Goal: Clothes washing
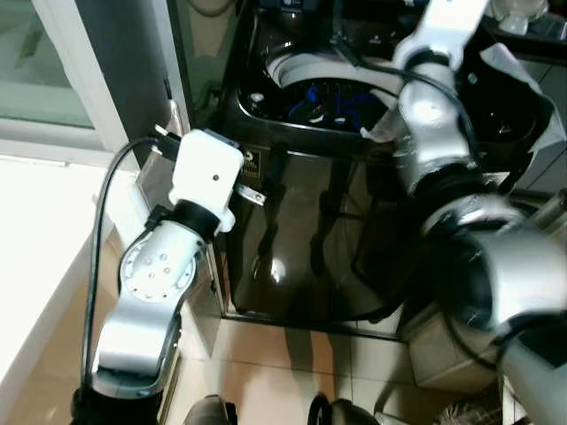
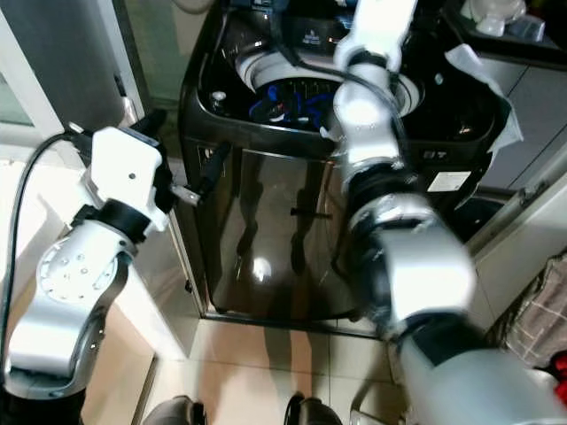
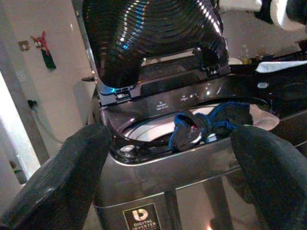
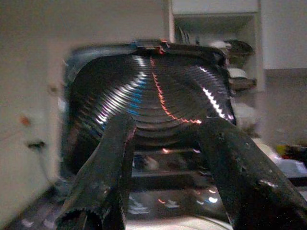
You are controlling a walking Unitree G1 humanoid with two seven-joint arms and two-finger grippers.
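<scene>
Beyond the spread left gripper point(image 3: 168, 177), blue-edged clothes point(image 3: 206, 127) lie inside the washer point(image 3: 192, 191).

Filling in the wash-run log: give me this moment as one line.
washer: lid up | drum: blue-trimmed dark clothes | right gripper: open, facing lid | left gripper: open, before washer

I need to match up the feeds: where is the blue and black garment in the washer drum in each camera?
Left eye view: garment in the open drum, upper middle, left of the right arm.
Right eye view: garment in the drum, top centre.
Left wrist view: it drapes over the drum rim, between the two fingers.
Right wrist view: cannot make it out.
Shared landmark: the raised ribbed lid.
</scene>
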